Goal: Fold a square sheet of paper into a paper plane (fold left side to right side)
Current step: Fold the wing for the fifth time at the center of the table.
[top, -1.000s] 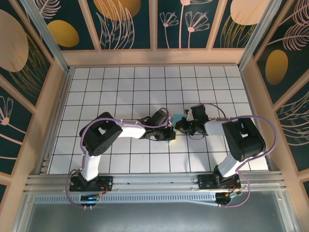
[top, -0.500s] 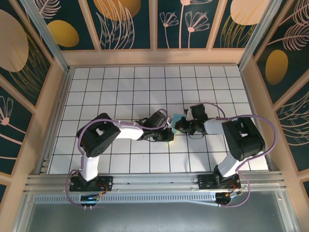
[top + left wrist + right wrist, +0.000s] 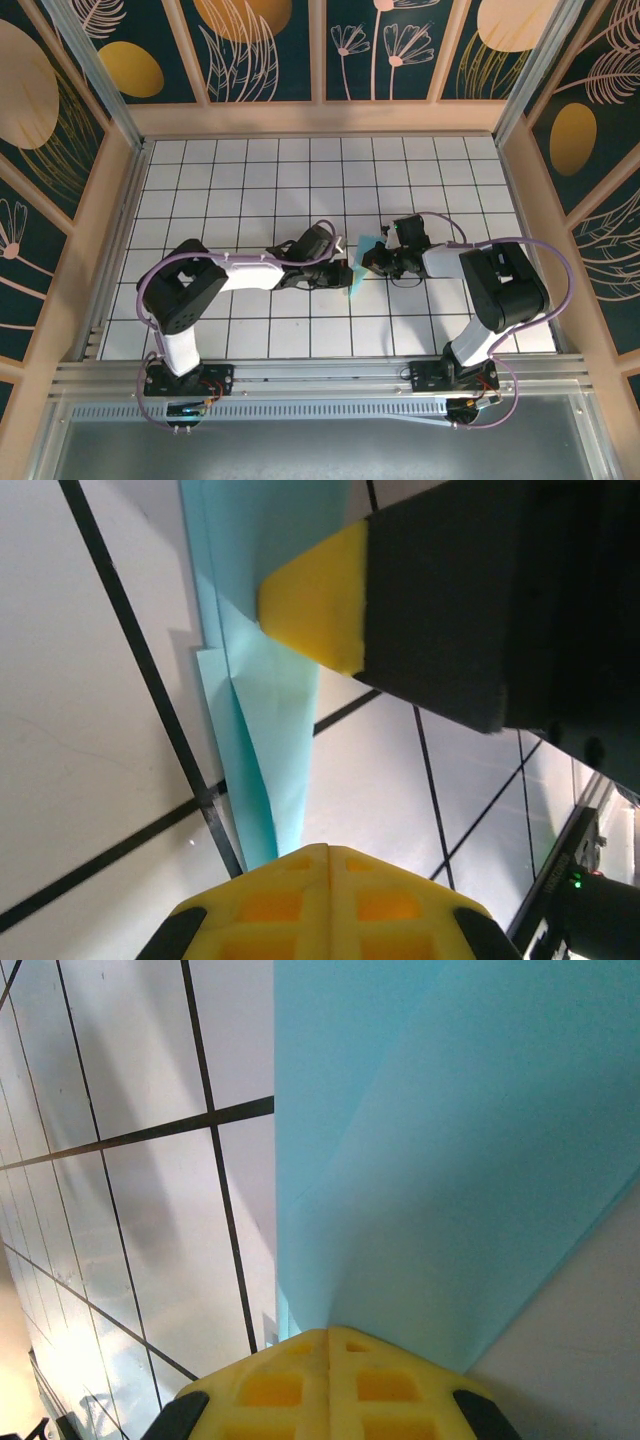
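Both my grippers are pressed together, and the seam between each pair of yellow fingers shows no paper in it. I judge I am using them as blunt tips, not as pincers.

My left gripper (image 3: 330, 865) is raised a little above one end of the paper (image 3: 265, 710). The paper runs away from it as a narrow turquoise strip, with layers stacked along one long edge and a slanted crease across it. My right gripper (image 3: 330, 1345) comes at the paper from the opposite side. From my left wrist I see one yellow pad (image 3: 315, 605) of it resting on the paper's farther part, touching the surface.

I think the reason is plain. Thin paper springs open at a fresh fold and slides easily on the smooth table (image 3: 250, 180). One closed tip pins the paper while the other can rub along the fold. Two tips on the same small piece, close together, can hold the layers flat against each other.

From above, the paper lies between and under the two grippers, mostly covered by them. A patch shows on the far side of the paper, past my right gripper, and a pale sliver shows at its near end beside my left. From my right wrist the paper spreads wide from the fingertips, one straight edge running directly away.

The paper is already narrow and layered, so I take the left-to-right fold to be laid over and in need of creasing.
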Controlling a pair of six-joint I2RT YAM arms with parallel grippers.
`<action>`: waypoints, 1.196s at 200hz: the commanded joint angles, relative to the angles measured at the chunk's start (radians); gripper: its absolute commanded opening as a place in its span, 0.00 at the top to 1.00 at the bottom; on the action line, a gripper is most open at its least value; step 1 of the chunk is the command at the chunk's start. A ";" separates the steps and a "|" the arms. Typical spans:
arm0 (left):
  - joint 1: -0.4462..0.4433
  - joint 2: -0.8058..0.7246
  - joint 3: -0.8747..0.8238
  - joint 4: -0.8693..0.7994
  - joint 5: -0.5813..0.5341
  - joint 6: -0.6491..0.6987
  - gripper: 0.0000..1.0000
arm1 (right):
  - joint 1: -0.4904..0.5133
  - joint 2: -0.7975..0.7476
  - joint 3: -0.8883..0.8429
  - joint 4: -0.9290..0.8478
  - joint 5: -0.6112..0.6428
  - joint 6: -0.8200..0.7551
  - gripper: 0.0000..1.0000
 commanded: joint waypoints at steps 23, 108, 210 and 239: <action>-0.021 0.001 -0.027 0.062 0.105 0.011 0.99 | 0.005 0.056 -0.039 -0.116 0.095 -0.029 1.00; -0.036 0.092 0.056 -0.003 0.074 0.048 0.99 | 0.011 0.063 -0.033 -0.127 0.106 -0.032 1.00; -0.036 0.104 0.053 -0.037 0.038 0.064 0.99 | 0.012 0.069 -0.026 -0.142 0.124 -0.041 1.00; -0.036 0.101 0.046 -0.040 0.033 0.063 0.99 | 0.012 0.075 -0.025 -0.147 0.127 -0.045 1.00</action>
